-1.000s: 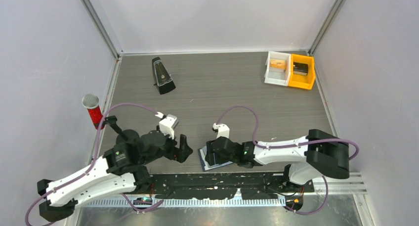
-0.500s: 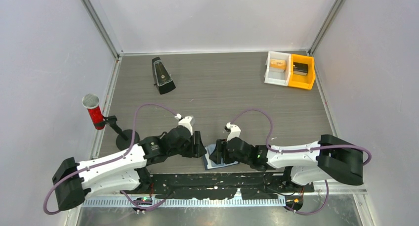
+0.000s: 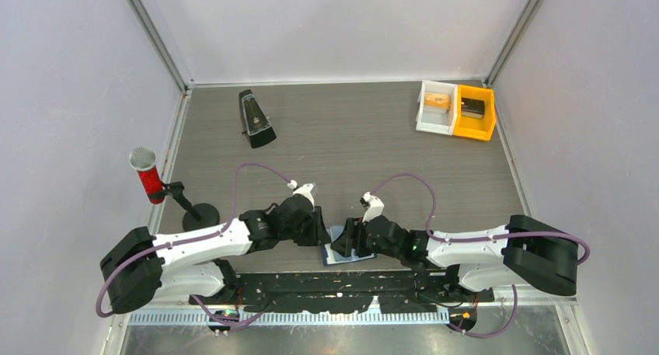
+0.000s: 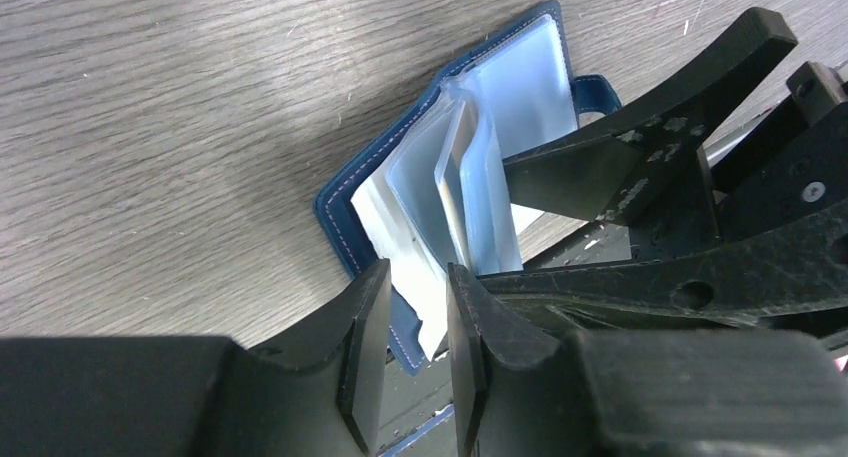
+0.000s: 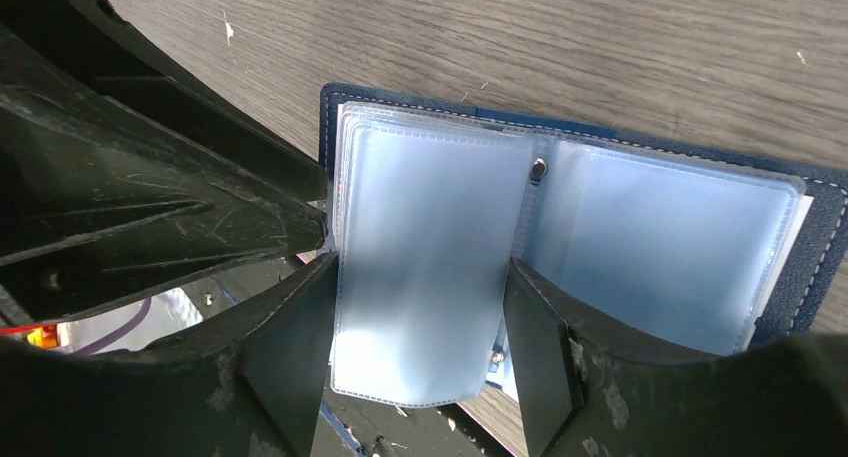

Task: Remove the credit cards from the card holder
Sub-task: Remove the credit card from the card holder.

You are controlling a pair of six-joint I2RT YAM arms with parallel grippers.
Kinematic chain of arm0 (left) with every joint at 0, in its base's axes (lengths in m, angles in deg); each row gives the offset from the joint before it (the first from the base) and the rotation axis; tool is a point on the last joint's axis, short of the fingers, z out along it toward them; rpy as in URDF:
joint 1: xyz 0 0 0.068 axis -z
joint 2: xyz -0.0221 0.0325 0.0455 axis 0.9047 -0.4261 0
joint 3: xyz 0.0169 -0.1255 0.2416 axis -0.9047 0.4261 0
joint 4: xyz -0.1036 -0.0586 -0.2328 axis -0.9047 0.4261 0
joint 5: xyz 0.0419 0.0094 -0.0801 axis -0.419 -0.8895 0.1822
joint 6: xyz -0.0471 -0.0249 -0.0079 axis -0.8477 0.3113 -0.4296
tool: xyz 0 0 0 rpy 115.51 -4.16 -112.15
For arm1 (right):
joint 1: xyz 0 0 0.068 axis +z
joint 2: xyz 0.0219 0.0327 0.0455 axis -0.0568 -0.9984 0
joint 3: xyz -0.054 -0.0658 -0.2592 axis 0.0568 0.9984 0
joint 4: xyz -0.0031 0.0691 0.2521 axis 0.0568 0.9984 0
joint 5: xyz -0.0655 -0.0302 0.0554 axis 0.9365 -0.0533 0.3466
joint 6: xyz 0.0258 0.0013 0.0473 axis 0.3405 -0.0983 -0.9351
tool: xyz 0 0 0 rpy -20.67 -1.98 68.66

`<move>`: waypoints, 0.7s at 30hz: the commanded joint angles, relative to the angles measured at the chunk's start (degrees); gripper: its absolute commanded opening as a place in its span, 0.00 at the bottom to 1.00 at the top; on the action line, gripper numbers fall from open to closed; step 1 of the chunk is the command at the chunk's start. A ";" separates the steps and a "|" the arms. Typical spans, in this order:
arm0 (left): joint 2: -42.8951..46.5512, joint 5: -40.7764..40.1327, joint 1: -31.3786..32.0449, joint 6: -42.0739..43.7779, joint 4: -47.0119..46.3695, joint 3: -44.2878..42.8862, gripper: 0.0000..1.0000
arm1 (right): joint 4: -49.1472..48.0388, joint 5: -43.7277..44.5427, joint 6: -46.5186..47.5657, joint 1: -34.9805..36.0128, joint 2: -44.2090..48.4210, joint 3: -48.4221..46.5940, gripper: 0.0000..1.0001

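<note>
The card holder (image 3: pixel 332 255) lies open at the table's near edge, navy outside (image 4: pixel 345 212) with clear sleeves standing up from its spine (image 5: pixel 640 237). My left gripper (image 4: pixel 418 272) reaches it from the left. Its jaws are narrow but still apart, and the corner of the holder's white lining (image 4: pixel 405 242) shows in the gap. My right gripper (image 5: pixel 420 267) is open wide from the right, its fingers (image 5: pixel 290 347) on either side of one raised sleeve (image 5: pixel 425 227). No orange-yellow card shows. In the top view both grippers (image 3: pixel 320 232) (image 3: pixel 347 240) meet over the holder.
A black metronome (image 3: pixel 255 119) stands at the back left. A red microphone (image 3: pixel 146 176) on a round-based stand (image 3: pixel 200 213) is at the left edge. A white bin (image 3: pixel 426 116) and a yellow bin (image 3: pixel 475 127) sit at the back right. A black rail (image 3: pixel 334 281) runs below the holder.
My left arm has swung right to the card holder and its jaws have narrowed. The right gripper and the holder have shifted slightly to the right.
</note>
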 commanded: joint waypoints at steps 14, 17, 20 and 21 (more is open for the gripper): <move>-4.49 -2.12 -0.23 1.34 -2.95 0.18 0.23 | -6.81 -2.78 2.13 -0.89 3.81 1.71 0.70; -4.59 -2.31 -0.25 1.76 -1.23 -0.66 0.23 | -6.57 -2.69 2.57 -0.89 4.22 1.90 0.69; -3.56 -2.67 -0.28 1.64 0.65 -1.32 0.24 | -6.51 -2.84 2.81 -0.93 4.13 1.71 0.67; -3.00 -2.81 -0.28 1.26 1.59 -1.54 0.25 | -6.55 -2.86 2.79 -0.96 4.12 1.75 0.67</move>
